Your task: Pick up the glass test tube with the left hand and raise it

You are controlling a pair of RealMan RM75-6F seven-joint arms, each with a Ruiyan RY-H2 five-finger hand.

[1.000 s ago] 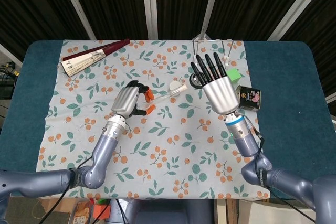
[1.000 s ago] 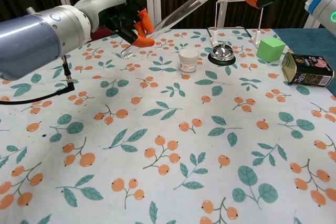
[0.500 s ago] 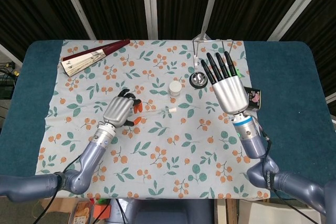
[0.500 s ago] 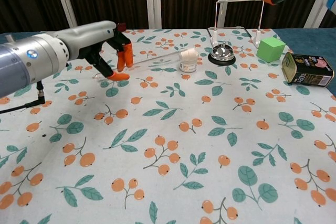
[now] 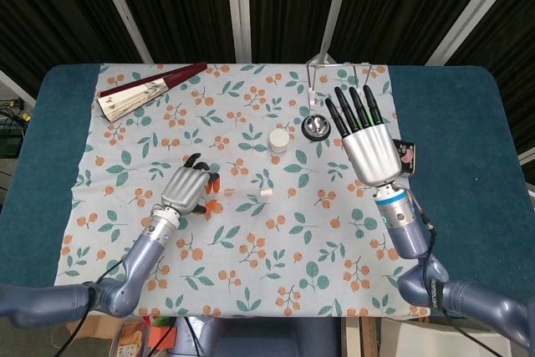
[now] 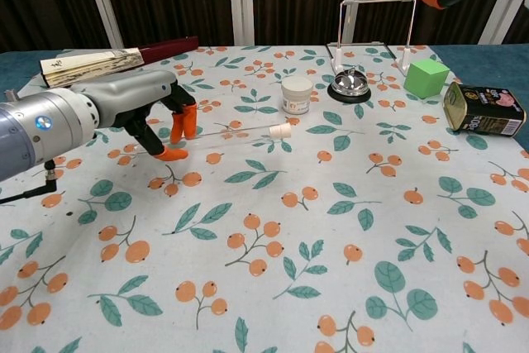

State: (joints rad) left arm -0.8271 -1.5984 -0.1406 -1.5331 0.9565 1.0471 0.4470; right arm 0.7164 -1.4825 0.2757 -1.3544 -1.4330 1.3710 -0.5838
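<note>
Two robot hands in view. Left robot hand [image 6: 132,113] sits low over table [image 6: 347,287], orange-tipped fingers [image 6: 183,121] pinching one end of glass test tube [image 6: 240,131]; tube runs near level to its right, white cap end pointing twd small white jar [image 6: 297,95]. Right robot hand [image 5: 368,144] raised w/ fingers spread, holding nothing.

Both views are evenly and brightly lit from above, with only soft, short shadows under the objects on the cloth [image 5: 251,232]. The background behind the bench is dark, nearly black. Small highlights glint on the bell [image 6: 349,82] and the tin [image 6: 483,110]. The chest view is sharp in mid-field, while the left arm [image 6: 50,126] close to the lens looks slightly soft and enlarged. No motion blur shows.
</note>
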